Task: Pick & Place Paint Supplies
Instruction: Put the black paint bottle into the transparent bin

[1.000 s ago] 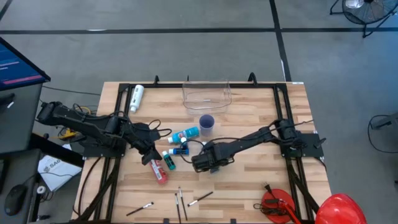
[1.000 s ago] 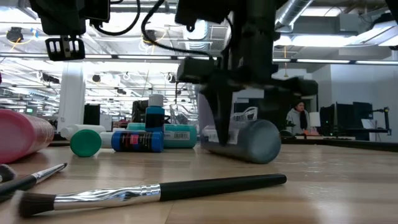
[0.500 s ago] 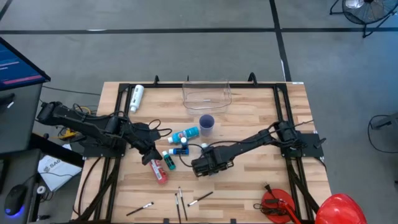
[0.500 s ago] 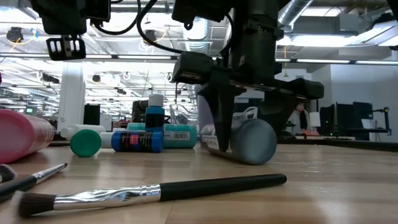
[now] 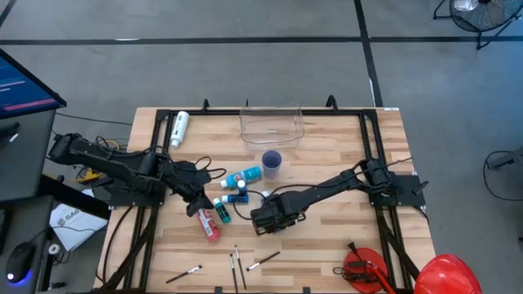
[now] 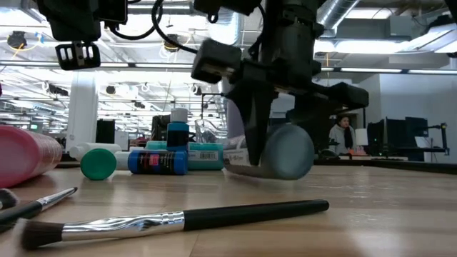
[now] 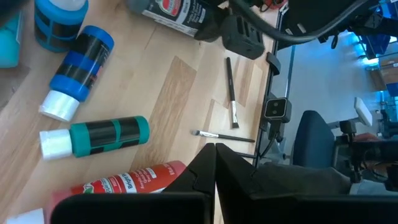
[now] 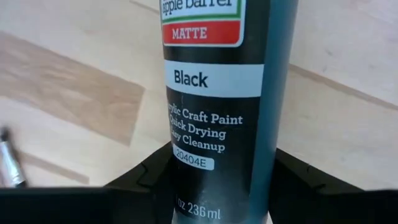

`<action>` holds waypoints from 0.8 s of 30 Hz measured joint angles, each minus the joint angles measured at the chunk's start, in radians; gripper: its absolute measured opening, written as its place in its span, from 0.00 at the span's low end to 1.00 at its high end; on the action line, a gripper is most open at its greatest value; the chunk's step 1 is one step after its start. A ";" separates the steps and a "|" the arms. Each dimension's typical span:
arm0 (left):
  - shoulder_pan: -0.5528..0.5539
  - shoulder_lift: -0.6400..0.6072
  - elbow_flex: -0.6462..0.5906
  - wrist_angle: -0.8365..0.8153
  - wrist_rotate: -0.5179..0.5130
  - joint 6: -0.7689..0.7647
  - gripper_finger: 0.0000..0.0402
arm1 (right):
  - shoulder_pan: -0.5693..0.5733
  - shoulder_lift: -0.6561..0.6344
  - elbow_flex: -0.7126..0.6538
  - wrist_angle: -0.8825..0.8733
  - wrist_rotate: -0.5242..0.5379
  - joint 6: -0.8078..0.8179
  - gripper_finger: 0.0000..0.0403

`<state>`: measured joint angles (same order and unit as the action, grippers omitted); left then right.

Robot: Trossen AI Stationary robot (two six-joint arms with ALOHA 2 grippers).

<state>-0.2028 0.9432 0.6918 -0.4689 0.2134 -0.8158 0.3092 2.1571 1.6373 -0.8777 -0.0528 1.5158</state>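
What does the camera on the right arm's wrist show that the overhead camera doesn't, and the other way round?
Only the right wrist view shows the label on the black paint bottle: "Black", "Matte", "Acrylic Craft Paint".

Only the high view shows the whole table: the clear tub, the small cup, the red tube, the scattered brushes and the left gripper.

Both show the right gripper down at the wooden tabletop; the wrist view shows its fingers on either side of the black bottle.

The tub (image 5: 271, 127) is set at the tabletop's (image 5: 327, 237) far edge, bottles (image 5: 233, 189) are clustered mid-table, and brushes (image 5: 238, 263) are laid along the near edge.
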 joint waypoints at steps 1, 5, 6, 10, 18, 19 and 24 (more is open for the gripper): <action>0.000 0.000 0.000 0.000 0.000 0.000 0.01 | 0.002 0.000 0.006 -0.003 0.000 -0.001 0.45; 0.001 0.000 0.000 -0.001 -0.010 0.000 0.01 | 0.005 0.000 0.053 -0.006 0.000 -0.043 0.44; 0.001 0.000 0.000 -0.001 -0.021 0.000 0.01 | 0.005 -0.001 0.066 -0.005 0.000 -0.048 0.43; 0.001 0.000 0.000 -0.001 -0.042 0.000 0.01 | 0.005 -0.001 0.110 -0.013 0.008 -0.052 0.43; 0.001 0.000 0.000 -0.001 -0.056 0.000 0.01 | 0.000 -0.001 0.231 -0.066 0.038 -0.097 0.44; 0.001 0.000 0.000 -0.001 -0.056 0.000 0.01 | -0.002 -0.001 0.243 -0.077 0.040 -0.102 0.44; 0.001 0.000 0.000 -0.004 -0.020 0.043 0.01 | -0.004 -0.001 0.331 -0.128 0.055 -0.140 0.44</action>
<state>-0.2017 0.9432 0.6918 -0.4734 0.1930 -0.7724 0.3054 2.1559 1.9681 -1.0055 0.0026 1.3757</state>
